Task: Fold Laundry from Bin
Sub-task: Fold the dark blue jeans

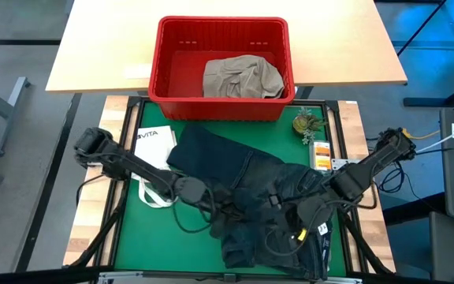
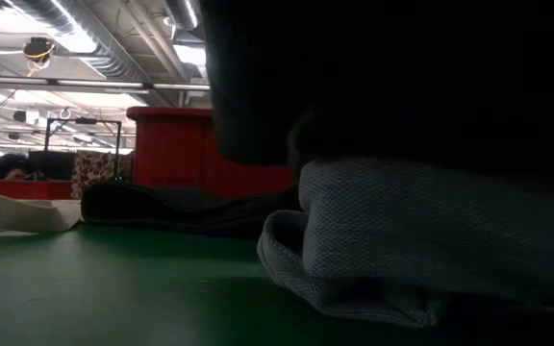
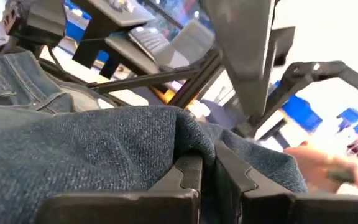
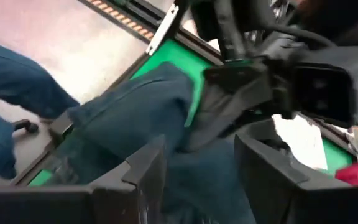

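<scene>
Dark blue jeans [image 1: 251, 197] lie crumpled across the green mat [image 1: 132, 244]; their lower fold [image 2: 402, 250] rests on it. My left gripper [image 1: 228, 208] reaches in from the table's left and is shut on the denim [image 3: 104, 149]. My right gripper [image 1: 284, 221] comes from the right, over the jeans, its fingers [image 4: 148, 168] standing wide apart with denim [image 4: 129, 112] showing between and beyond them; whether they touch it, I cannot tell. The red bin [image 1: 164, 79] stands at the far edge with a khaki garment [image 1: 241, 76] inside. My left gripper [image 3: 209, 180] pinches a raised ridge of the denim [image 3: 194, 134] between its two fingers. The fingers point about level, coming from the table's left. The cloth drapes down on both sides of the fingers, and the rest of the jeans lies on the mat.
A white tote bag [image 1: 154, 170] lies on the mat under my left arm. A small plant [image 1: 306, 124] and orange cards [image 1: 320, 150] sit at the mat's far right corner. A person's hand [image 3: 328, 165] shows beyond the table.
</scene>
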### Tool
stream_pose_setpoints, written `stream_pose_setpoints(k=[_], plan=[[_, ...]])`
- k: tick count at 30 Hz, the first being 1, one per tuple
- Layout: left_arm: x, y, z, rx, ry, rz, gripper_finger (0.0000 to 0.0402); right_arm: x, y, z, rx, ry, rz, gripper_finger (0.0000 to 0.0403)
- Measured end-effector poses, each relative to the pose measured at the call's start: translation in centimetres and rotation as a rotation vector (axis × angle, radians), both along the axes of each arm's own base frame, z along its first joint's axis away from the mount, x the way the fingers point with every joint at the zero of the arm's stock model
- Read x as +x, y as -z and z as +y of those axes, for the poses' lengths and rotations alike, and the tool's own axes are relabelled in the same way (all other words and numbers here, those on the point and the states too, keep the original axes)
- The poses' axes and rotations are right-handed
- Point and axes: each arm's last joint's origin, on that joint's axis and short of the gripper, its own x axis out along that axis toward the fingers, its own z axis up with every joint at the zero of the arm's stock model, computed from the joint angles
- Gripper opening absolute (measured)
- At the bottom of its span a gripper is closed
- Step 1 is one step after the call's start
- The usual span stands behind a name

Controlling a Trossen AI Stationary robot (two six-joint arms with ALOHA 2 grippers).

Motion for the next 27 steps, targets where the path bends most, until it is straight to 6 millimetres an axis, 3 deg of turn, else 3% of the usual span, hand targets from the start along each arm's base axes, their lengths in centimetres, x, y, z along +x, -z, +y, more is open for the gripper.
stream_pose_setpoints(k=[14,20,27], plan=[[9.6,2.7,-1.2,0.009,0.119,0.005,0.0011,-5.0,-1.4,-1.6,0.152,0.048,0.181,0.0188],[12.1,4.5,-1.0,0.026,0.106,0.009,0.0011,-5.6,-1.1,-1.6,0.19,0.037,0.25,0.0188],[13.5,7.1,-0.3,0.05,0.023,0.042,0.0012,-5.6,-1.1,-1.6,0.189,0.037,0.25,0.0188]])
